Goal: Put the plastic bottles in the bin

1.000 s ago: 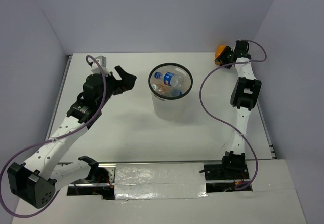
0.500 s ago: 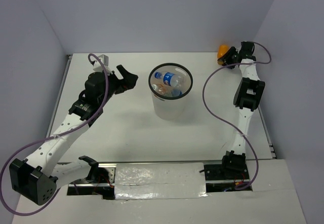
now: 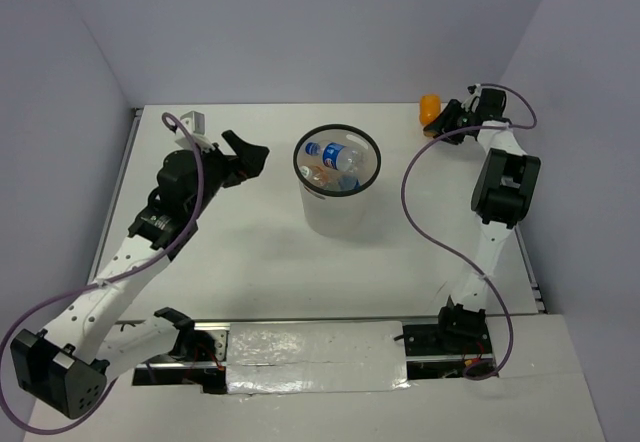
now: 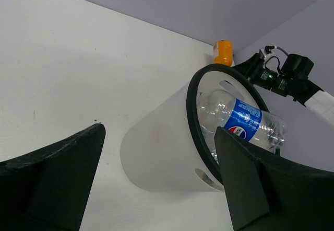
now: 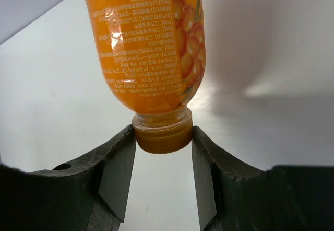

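The orange bottle [image 3: 429,108] sits in the upper right of the top view, at the far edge of the table [image 3: 250,252] close to the back wall. In the right wrist view it [image 5: 148,48] fills the upper middle, cap pointing down toward the camera. The right gripper [image 5: 163,137] has its fingers [image 5: 117,163] against the cap on both sides, with no gap showing — clamped on the orange bottle. From above, the right gripper [image 3: 447,119] lies just right of the bottle.

The bin [image 3: 335,217] stands upright in the middle of the top view, well apart from the orange bottle. A blue-labelled bottle [image 3: 335,154] lies inside it, slanted under the black rim; other clear plastic beneath it is hard to make out. The left wrist view shows the bin [image 4: 156,147] and that blue-labelled bottle [image 4: 245,121] right of centre.

The left gripper [image 3: 245,152] hangs left of the bin — fingers [image 4: 62,173] wide apart, gripping nothing.
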